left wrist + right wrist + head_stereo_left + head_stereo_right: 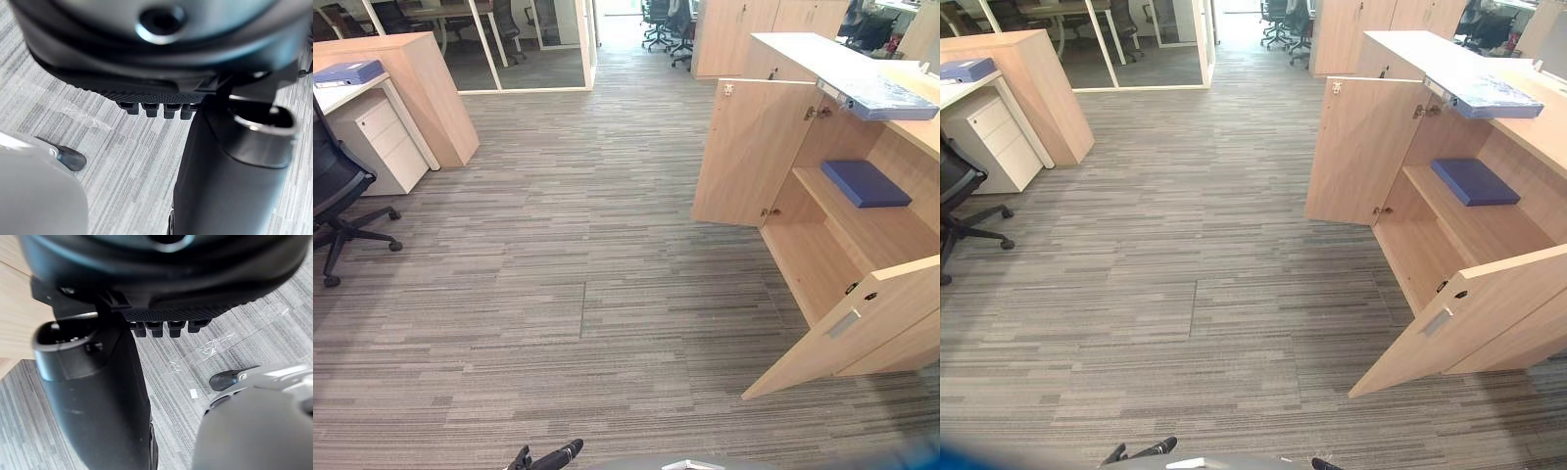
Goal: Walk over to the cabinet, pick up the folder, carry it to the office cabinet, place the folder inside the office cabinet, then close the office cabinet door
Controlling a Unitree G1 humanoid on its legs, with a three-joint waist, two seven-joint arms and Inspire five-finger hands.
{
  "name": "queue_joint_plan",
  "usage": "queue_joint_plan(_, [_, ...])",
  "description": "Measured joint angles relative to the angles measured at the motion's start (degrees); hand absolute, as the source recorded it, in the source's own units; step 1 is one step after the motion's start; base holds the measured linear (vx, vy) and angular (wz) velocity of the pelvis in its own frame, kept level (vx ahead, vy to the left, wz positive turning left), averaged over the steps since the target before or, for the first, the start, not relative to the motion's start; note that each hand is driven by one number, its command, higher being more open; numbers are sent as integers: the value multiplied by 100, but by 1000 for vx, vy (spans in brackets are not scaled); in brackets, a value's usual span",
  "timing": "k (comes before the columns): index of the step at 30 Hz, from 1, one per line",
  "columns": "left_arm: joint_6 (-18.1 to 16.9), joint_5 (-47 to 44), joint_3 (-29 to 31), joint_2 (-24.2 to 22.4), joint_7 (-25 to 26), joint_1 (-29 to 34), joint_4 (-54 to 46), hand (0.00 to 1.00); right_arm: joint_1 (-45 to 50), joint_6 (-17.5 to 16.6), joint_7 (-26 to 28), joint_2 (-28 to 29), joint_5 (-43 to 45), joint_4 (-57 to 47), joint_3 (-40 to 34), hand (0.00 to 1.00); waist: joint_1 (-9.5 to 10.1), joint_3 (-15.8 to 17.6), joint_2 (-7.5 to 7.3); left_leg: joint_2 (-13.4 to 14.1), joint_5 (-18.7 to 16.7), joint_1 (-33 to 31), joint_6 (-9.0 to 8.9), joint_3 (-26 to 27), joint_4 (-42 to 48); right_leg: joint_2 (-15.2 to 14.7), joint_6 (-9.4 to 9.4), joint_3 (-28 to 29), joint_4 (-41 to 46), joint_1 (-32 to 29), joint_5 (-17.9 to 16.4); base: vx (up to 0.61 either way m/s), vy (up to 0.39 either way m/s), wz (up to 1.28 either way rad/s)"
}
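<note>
Left eye view, flat blue folder (865, 182) on wooden cabinet shelf (879, 229), left hand (146, 73), right hand (186, 289) seemingly slack

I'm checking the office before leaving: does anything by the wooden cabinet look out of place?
Yes. A blue folder on the cabinet's top juts out past the edge, above the open compartment. Both doors stand wide open; another folder lies flat on the shelf inside.

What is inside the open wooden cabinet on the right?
A dark blue folder lies flat on the shelf of the cabinet. The space below looks bare, but the nearer open door hides part of it.
</note>
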Motion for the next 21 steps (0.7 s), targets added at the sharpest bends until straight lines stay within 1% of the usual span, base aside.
queue_joint_plan(2, [-30, -221, -42, -12, -122, -80, 1, 100, -138, -22, 1, 23, 147, 0, -8, 100, 0, 30, 21, 0, 10, -13, -6, 16, -13, 2, 72, -1, -55, 8, 42, -9, 0, -4])
queue_joint_plan(5, [-75, -595, -44, -95, -161, -162, -1, 100, -330, -33, 1, 133, 152, 1, -45, 100, 0, 101, -21, 0, 39, 3, 10, 19, -59, 4, 84, -2, -55, 3, 39, -12, -3, 0])
queue_joint_plan(7, [-88, -691, -35, -139, -192, -199, -8, 100, -418, -39, 4, 252, 156, -1, -57, 100, 3, 134, -38, 3, 65, 31, -15, 24, -101, 8, 86, -1, -55, 5, 38, -34, -15, -1])
queue_joint_plan(11, [-105, -712, -19, -168, -206, -199, -5, 100, -523, -67, 50, 320, 150, -8, -214, 100, 7, 188, -8, 5, 70, 66, -13, 42, -129, 9, 87, 6, -56, 12, 37, -33, -10, -2])
queue_joint_plan(16, [-106, -702, 39, -181, -208, -198, 6, 100, -520, -64, 41, 320, 149, -8, -222, 100, 8, 215, -2, 11, 73, 125, -8, 93, -179, 13, 86, 33, -59, 36, 37, -21, -8, -6])
queue_joint_plan(20, [-105, -704, 310, -224, -214, -198, 52, 100, -524, -59, 42, 339, 149, -11, -227, 100, 9, 232, -30, 11, 72, 142, -8, 181, -195, 13, 84, 68, -93, 42, 38, -20, -9, -8])
queue_joint_plan(21, [-103, -704, 464, -253, -219, -200, 52, 100, -535, -59, 41, 347, 150, -12, -222, 100, 11, 251, -48, 15, 44, 118, -23, 204, -136, 12, 81, 71, -94, 44, 36, -19, -17, -4])
